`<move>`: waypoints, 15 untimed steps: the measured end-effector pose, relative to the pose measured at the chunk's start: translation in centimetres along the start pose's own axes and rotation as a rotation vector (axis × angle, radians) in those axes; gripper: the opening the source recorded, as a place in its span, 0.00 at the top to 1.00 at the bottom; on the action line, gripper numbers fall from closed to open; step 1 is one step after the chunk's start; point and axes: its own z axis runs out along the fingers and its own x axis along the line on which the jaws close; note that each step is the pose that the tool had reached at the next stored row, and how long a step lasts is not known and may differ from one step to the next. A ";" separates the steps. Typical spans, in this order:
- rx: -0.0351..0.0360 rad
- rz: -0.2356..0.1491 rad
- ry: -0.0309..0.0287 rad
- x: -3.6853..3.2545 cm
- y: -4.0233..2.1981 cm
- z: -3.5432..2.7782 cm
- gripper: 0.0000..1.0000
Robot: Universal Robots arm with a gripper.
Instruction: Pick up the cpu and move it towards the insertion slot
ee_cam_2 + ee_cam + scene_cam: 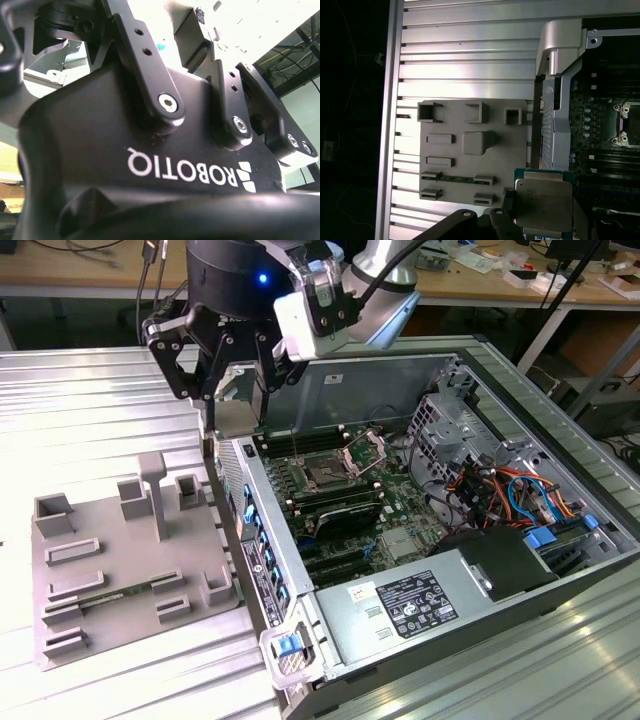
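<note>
We have the gripper (238,412) at 11 o'clock in the exterior view, hanging above the wall of the open computer case (400,380) on the exterior view's left, lifted clear of the slatted metal table (90,390). Its fingers (207,380) are set narrow and clamp the cpu (542,205). In the first wrist view we see the cpu's silvery lid with a green rim, close to the camera, with a black finger against one edge. Behind it are the case rim and the table. In the exterior view the insertion slot (322,476) sits at 4 o'clock from the gripper, a dark square on the green board (400,502) inside the case. Its shiny frame (365,452) is tilted up just beside it at 2 o'clock. The cpu and slot are well apart, with the cpu higher and outside the board area. The grey plastic fixture (130,560) lies on the table at 7 o'clock from the gripper, and a thin green strip (110,595) rests in one of its holders. The power supply (400,610) is at 5 o'clock in the case. In the second wrist view we get the gripper's black body and finger links up close.
</note>
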 end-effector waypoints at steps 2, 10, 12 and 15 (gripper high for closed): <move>0.0000 0.000 0.0000 -0.05 0.00 0.01 0.47; 0.0001 0.000 0.0001 -0.25 -0.02 0.06 0.47; 0.0000 0.000 0.0000 -0.29 -0.02 0.07 0.47; 0.0000 0.000 0.0001 -0.35 -0.03 0.09 0.47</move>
